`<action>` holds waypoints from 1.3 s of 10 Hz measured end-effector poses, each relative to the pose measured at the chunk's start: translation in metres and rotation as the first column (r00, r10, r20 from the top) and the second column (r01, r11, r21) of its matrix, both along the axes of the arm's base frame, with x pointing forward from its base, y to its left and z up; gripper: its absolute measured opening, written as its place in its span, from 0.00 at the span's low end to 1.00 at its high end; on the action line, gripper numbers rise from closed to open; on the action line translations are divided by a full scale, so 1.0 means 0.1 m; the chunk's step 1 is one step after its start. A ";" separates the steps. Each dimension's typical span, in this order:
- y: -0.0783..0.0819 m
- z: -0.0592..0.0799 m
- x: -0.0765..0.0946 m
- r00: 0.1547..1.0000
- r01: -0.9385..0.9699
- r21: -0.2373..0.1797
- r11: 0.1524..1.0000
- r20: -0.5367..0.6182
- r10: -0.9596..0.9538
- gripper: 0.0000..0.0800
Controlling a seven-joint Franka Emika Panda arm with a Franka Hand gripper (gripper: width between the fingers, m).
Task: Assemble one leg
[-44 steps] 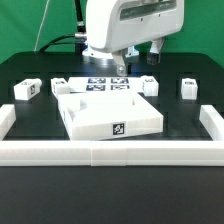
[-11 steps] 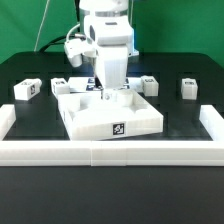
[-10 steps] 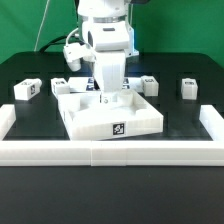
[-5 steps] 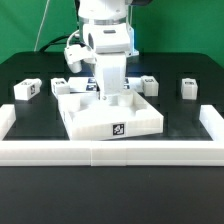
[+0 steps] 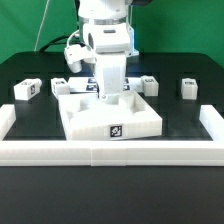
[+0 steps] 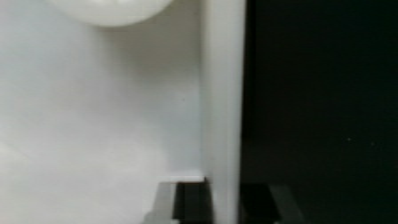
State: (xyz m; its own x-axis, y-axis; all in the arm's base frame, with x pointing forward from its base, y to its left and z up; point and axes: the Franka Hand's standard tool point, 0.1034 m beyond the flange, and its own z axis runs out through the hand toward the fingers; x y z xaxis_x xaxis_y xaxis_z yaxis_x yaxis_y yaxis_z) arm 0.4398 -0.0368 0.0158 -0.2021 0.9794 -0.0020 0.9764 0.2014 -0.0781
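The large flat white panel lies in the middle of the black table. My gripper is down at its far edge. In the wrist view the panel's thin edge runs between my two dark fingertips, and the gripper looks shut on it. Four small white legs with tags lie loose: two on the exterior view's left and two on its right. None is held.
A white rail runs along the table's front and up both sides. The marker board lies behind the panel, partly hidden by the arm.
The arm came down from above onto the panel's far edge. In the last half second the panel has shifted slightly toward the front rail.
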 end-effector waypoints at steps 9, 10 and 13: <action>0.78 0.00 0.34 0.986 0.163 0.021 0.986 0.036 -0.163 0.08; 0.94 0.00 0.47 0.984 0.169 0.029 0.985 0.046 -0.170 0.08; 1.18 0.03 0.62 0.974 0.223 0.020 0.975 0.040 -0.223 0.08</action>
